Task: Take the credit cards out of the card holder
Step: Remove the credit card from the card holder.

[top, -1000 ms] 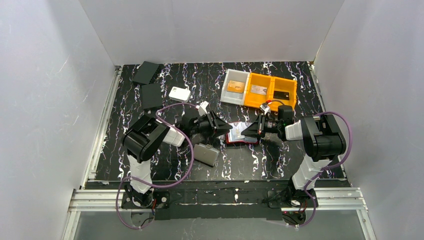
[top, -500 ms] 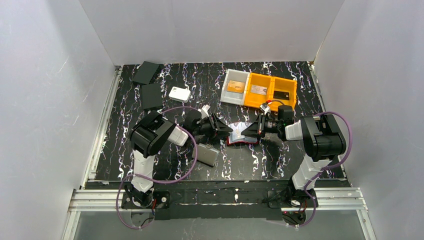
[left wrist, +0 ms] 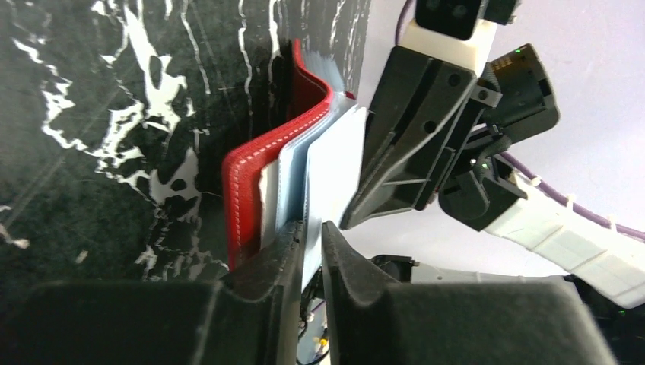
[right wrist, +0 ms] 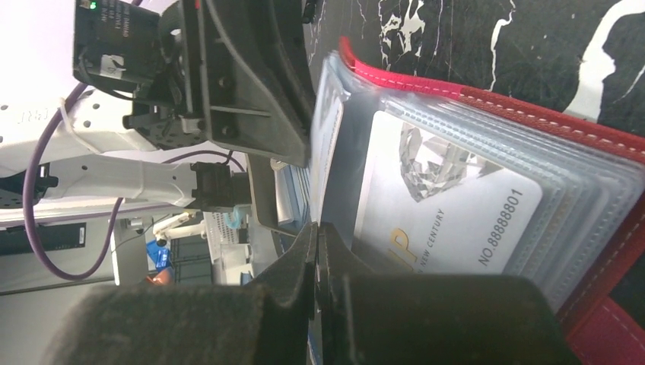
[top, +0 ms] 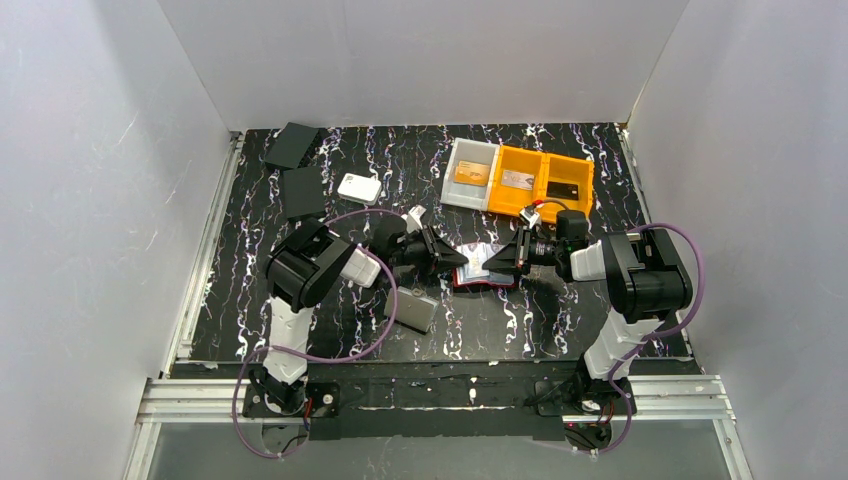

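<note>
The left gripper (left wrist: 312,236) has its jaws narrow, pinching the edge of a pale plastic page of the card holder (left wrist: 245,182). The holder lies open on the tabletop (left wrist: 91,114) between the two arms. The right gripper (right wrist: 316,232), jaws closed together, touches the same pages from the opposite side. A silver-grey card (right wrist: 445,209) sits in the front sleeve.

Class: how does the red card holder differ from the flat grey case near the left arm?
The card holder is red, the flat case grey. The card holder lies open with clear sleeves fanned; the flat case lies shut. The left claw and right claw pinch the card holder's sleeves; neither grips the flat case. Both lie on the table.
</note>
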Controlling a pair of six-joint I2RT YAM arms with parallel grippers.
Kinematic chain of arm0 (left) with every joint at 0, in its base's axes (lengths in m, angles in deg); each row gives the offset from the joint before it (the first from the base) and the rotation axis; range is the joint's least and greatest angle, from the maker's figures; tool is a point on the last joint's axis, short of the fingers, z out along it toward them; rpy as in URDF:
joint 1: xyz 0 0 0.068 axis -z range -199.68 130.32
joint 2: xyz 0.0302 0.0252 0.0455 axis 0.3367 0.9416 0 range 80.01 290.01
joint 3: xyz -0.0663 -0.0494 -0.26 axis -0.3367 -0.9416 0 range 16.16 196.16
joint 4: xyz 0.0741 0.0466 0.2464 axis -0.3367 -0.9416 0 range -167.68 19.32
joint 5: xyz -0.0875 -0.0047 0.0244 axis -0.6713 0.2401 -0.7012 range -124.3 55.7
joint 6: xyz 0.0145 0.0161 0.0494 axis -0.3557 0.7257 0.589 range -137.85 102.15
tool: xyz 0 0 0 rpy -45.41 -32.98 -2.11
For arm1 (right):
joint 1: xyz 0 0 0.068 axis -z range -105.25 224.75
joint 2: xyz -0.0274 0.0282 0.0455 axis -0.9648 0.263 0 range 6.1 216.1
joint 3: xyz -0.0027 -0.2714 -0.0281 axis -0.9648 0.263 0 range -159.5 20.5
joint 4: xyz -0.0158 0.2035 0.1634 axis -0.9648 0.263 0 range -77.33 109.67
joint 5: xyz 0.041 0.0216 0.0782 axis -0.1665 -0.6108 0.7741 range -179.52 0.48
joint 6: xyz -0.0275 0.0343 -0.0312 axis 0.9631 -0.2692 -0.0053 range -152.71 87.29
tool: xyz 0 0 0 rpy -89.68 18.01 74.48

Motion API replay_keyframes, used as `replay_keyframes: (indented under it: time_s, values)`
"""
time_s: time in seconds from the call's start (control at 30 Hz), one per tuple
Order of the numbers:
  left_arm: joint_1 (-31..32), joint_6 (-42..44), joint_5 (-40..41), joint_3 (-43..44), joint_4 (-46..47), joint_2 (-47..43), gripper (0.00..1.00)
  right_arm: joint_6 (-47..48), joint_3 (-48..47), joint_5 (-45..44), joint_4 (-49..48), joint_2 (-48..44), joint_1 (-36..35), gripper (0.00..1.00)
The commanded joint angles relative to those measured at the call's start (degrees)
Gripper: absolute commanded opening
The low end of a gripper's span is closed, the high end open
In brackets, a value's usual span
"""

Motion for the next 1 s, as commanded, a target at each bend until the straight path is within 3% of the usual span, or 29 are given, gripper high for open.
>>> replay_keyframes:
  time_s: [0.0, 0.03, 0.17, 0.43, 0.6, 0.77, 0.97]
  values:
    - [0.7, -0.9, -2.3, 1.7, 1.8, 0.8, 0.06, 0.2, -1.7, 2.2, -2.4, 0.6, -0.6, 0.02]
    - [0.7, -0.9, -2.2, 1.5, 2.0, 0.8, 0.00, 0.3, -1.7, 2.2, -2.3, 0.7, -0.6, 0.02]
    - [0.7, -0.9, -1.9, 0.9, 2.2, 0.7, 0.00, 1.0, -2.0, 2.1, -1.6, 0.8, -0.6, 0.05]
    - [0.7, -0.6, -3.3, 0.8, 2.7, 0.5, 0.00, 1.9, -2.6, 1.9, 0.1, 1.4, -0.5, 0.25]
    - [0.8, -0.7, -4.8, 0.9, 2.8, 0.9, 0.00, 1.6, -2.9, 2.0, 0.1, 2.2, -0.5, 0.30]
    - [1.2, -0.9, -6.2, 1.5, 3.1, 1.8, 0.00, 1.4, -3.0, 1.5, 0.2, 2.7, -0.2, 0.28]
    - [1.3, -1.2, -5.7, 0.6, 3.3, 1.7, 0.00, 1.3, -2.6, 0.7, 0.3, 2.3, 0.8, 0.08]
